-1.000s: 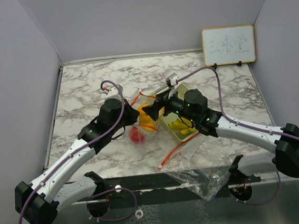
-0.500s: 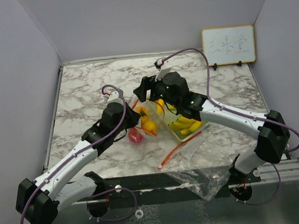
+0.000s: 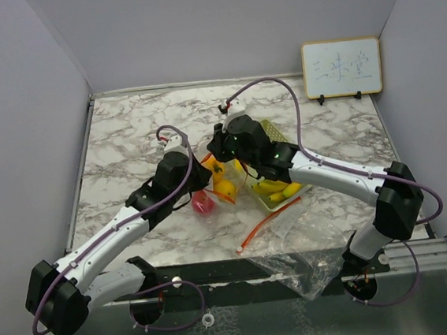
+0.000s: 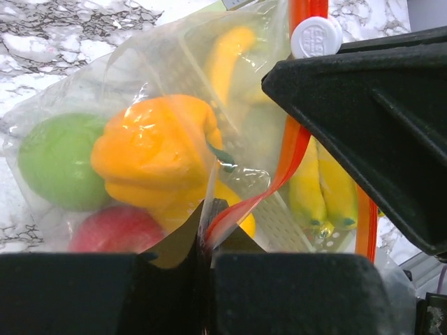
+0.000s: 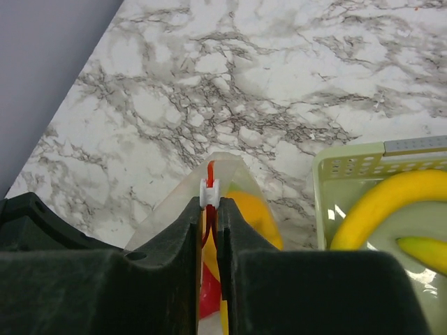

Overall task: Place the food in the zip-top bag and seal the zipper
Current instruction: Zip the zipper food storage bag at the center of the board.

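Left wrist: zip-top bag [image 4: 133, 66] holds food [image 4: 150, 150].

Right fingers [image 5: 188, 237] swung from the tray [image 5: 349, 167] — now pinching the zipper [image 5: 210, 169].

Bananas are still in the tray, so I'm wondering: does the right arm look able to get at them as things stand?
Probably not straight away: the right gripper is shut on the zipper. The bananas lie uncovered in the tray close beside it, so once released the way looks free.
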Controlling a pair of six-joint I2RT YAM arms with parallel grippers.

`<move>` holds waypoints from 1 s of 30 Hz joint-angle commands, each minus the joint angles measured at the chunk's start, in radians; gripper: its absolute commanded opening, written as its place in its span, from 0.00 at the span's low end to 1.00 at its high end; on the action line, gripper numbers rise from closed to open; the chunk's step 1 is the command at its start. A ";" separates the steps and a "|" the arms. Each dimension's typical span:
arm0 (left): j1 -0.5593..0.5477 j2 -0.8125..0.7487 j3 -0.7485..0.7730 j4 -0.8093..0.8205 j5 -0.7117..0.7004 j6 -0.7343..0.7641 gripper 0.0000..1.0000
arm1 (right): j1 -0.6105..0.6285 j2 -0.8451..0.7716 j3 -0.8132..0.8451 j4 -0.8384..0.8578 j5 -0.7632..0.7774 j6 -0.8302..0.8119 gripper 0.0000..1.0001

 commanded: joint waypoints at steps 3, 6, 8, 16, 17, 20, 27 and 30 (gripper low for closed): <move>0.002 -0.010 0.145 -0.136 -0.027 0.144 0.28 | 0.008 -0.104 -0.003 0.030 0.100 -0.129 0.08; 0.002 -0.057 0.227 -0.250 -0.027 0.240 0.71 | 0.007 -0.142 0.011 0.055 0.004 -0.247 0.07; 0.002 -0.115 0.259 -0.298 -0.030 0.300 0.98 | 0.006 -0.151 0.054 0.026 -0.102 -0.310 0.07; 0.002 -0.395 0.231 -0.230 0.079 0.584 0.99 | 0.001 -0.227 0.108 -0.059 -0.527 -0.481 0.06; 0.002 -0.428 0.219 -0.204 0.123 0.622 0.99 | 0.001 -0.239 0.107 -0.065 -0.574 -0.499 0.06; 0.002 -0.501 0.200 -0.163 0.282 0.736 0.97 | -0.002 -0.259 0.119 -0.106 -0.698 -0.556 0.06; 0.002 -0.584 0.130 -0.118 0.610 0.892 0.96 | -0.003 -0.285 0.123 -0.132 -0.845 -0.611 0.05; 0.002 -0.583 0.127 -0.142 0.661 0.906 0.96 | -0.003 -0.293 0.122 -0.143 -0.927 -0.626 0.05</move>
